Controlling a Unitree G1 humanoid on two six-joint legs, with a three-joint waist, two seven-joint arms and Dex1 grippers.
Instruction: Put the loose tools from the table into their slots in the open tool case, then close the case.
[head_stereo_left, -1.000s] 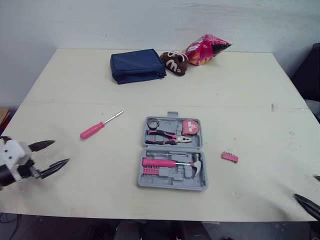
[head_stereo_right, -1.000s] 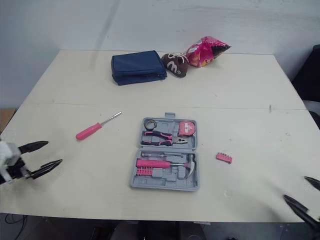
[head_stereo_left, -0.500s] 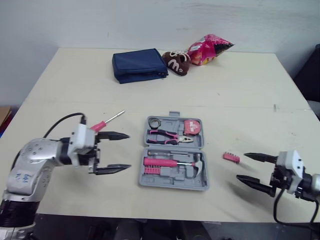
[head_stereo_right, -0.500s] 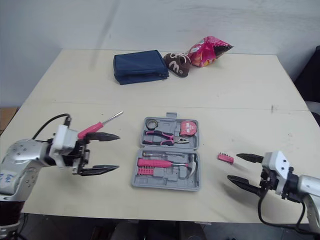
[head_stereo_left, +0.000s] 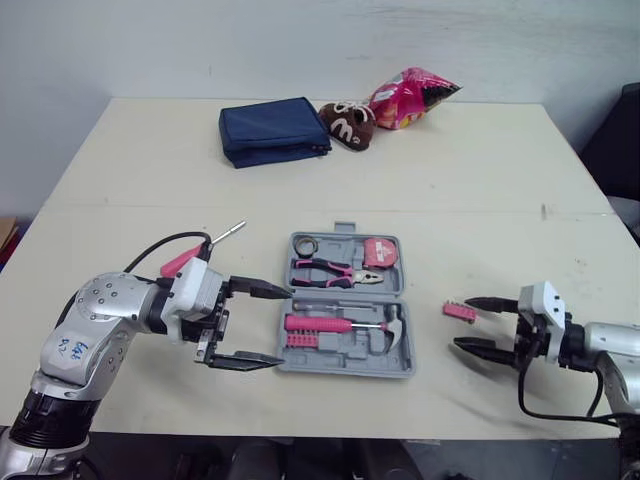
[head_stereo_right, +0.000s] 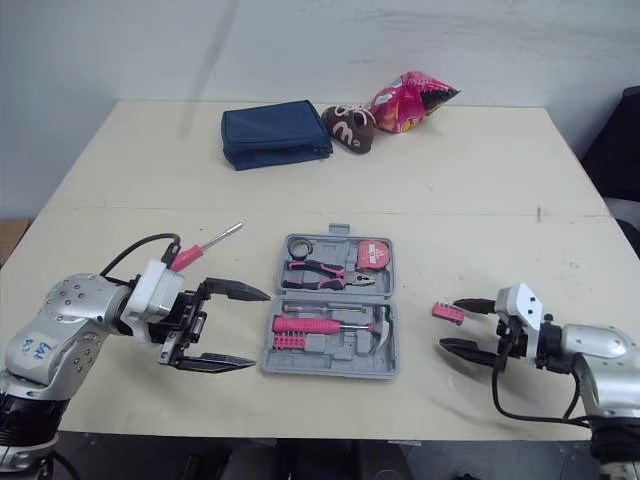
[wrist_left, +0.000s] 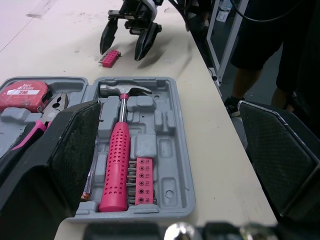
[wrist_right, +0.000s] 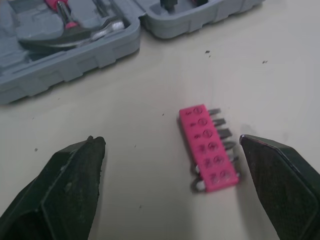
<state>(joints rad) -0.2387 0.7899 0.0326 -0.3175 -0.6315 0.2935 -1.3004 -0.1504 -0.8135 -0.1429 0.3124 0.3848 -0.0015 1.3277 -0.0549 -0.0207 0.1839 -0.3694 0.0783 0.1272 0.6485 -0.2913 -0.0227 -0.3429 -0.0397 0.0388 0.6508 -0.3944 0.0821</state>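
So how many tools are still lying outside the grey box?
2. A pink screwdriver lies left of the tool case, its handle partly hidden; a pink bit holder lies right of it, by the right claw.

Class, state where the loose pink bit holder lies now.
In the eye views, the bit holder lies on the table right of the tool case, just ahead of the open jaws of the right gripper.

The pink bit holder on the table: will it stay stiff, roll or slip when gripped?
The bit holder looks like a small rigid plastic block, so probably stiff and light. It lies flat, so it should not roll. Its metal bits stick out on one side; jaws of the right gripper closing there might slip.
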